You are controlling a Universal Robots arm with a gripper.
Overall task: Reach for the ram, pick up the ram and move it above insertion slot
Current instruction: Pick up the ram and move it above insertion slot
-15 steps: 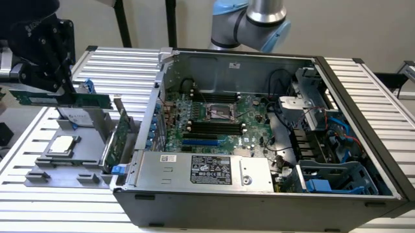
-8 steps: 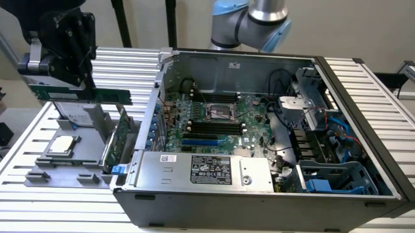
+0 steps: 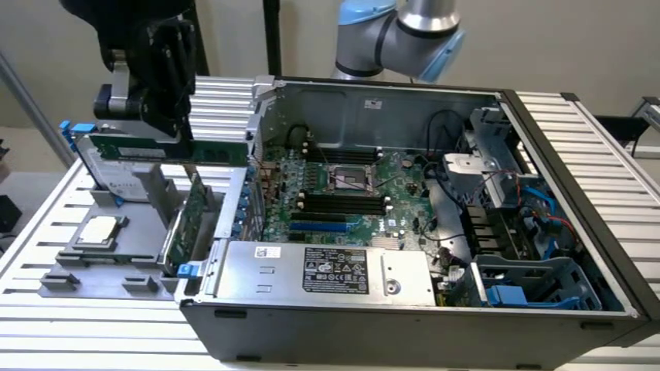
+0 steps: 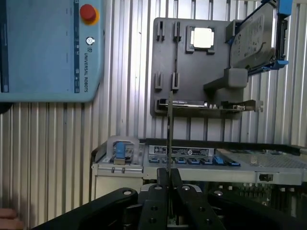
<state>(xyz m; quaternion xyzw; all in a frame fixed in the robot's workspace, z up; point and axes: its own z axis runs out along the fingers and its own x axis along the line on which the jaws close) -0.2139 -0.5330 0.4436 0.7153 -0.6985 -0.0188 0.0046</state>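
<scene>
The gripper [image 3: 170, 127] is clamped nearly shut on the ram [image 3: 170, 149] (lifted off the grey holder [image 3: 103, 267]), left of the open computer case [image 3: 577, 232]. Carrying it right to the insertion slot [image 3: 335, 202] remains.

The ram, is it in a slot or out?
Out: the gripper holds the ram in the air beside the case, away from the black insertion slots.
</scene>
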